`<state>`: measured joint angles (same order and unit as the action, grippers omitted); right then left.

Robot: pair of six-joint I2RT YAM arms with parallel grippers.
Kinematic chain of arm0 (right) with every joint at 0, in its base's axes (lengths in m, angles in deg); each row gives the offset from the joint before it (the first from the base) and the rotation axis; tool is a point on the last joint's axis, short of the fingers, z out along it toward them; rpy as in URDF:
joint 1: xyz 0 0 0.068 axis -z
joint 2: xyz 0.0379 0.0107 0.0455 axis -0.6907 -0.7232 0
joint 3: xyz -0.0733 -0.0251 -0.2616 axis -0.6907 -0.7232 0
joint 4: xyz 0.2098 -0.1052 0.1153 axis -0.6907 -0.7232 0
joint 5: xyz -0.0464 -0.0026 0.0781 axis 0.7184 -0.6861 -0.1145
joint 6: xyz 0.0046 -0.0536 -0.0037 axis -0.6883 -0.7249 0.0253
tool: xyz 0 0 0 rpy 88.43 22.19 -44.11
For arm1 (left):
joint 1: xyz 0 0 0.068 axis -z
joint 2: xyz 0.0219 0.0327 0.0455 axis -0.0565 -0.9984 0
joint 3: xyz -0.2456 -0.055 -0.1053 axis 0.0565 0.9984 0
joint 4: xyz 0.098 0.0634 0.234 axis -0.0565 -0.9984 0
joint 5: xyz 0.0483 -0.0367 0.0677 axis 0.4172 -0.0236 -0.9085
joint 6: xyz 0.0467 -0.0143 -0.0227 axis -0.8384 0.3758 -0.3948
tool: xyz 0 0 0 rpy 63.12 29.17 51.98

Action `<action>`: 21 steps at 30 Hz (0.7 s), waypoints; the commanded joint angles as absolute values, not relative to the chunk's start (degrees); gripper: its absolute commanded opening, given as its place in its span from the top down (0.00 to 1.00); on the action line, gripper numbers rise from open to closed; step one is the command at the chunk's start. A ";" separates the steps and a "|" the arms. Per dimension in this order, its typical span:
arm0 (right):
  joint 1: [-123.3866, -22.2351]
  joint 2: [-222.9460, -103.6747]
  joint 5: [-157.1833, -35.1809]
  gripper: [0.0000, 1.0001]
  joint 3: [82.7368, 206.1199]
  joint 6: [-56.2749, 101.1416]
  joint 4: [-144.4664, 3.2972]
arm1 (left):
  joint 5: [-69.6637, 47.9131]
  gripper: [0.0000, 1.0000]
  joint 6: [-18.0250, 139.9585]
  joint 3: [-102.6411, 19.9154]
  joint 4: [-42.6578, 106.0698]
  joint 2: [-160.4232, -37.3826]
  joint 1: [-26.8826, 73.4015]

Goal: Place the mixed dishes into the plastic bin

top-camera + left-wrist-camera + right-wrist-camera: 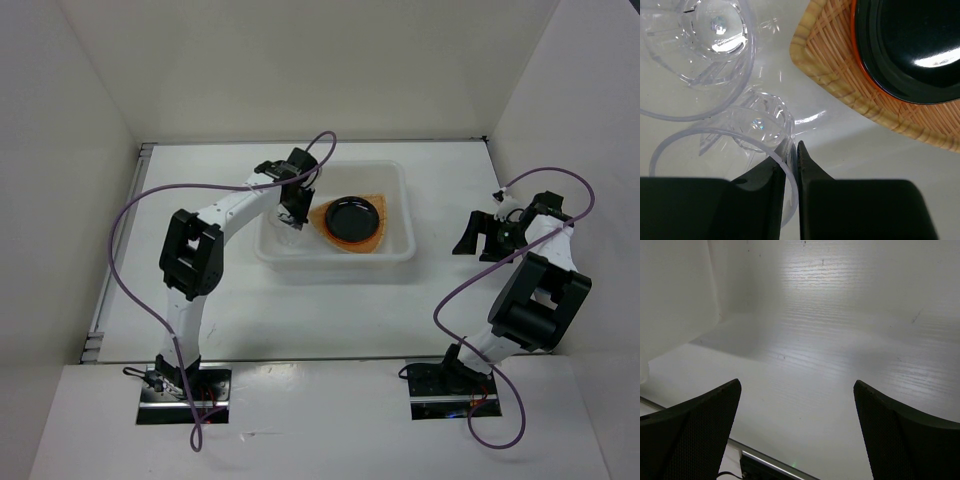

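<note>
Now, in the bin [406, 205]: two cups [757, 127], one pinched by your left fingers [850, 210], three stacked dishes [837, 75] beside; right fingers [690, 435] wide

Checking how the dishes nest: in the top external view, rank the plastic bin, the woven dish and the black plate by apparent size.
Largest: plastic bin, by far.
Next: tan woven dish.
Smallest: glossy black plate, sitting within the woven dish's outline.

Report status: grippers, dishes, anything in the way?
Left gripper shut on clear cup, in bin. Right gripper open, empty. Woven dish, black plate binned. Nothing blocking.
</note>
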<state>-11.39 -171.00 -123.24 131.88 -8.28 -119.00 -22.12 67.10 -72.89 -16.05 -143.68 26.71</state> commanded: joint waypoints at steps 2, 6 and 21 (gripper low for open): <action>-10.90 -171.35 -123.61 0.02 132.43 -8.81 -118.94 | -20.98 0.78 65.91 -74.57 -14.43 -143.91 26.73; -10.90 -171.35 -123.61 0.02 132.43 -8.81 -118.94 | -20.98 0.58 66.44 -77.12 -15.05 -143.38 26.73; -10.90 -167.31 -123.08 0.02 131.90 -8.81 -118.42 | -38.75 0.00 71.80 -57.04 11.37 -97.45 23.41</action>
<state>-11.37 -170.43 -123.04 131.77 -8.30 -118.89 -35.23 70.75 -66.58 -0.96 -111.44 25.64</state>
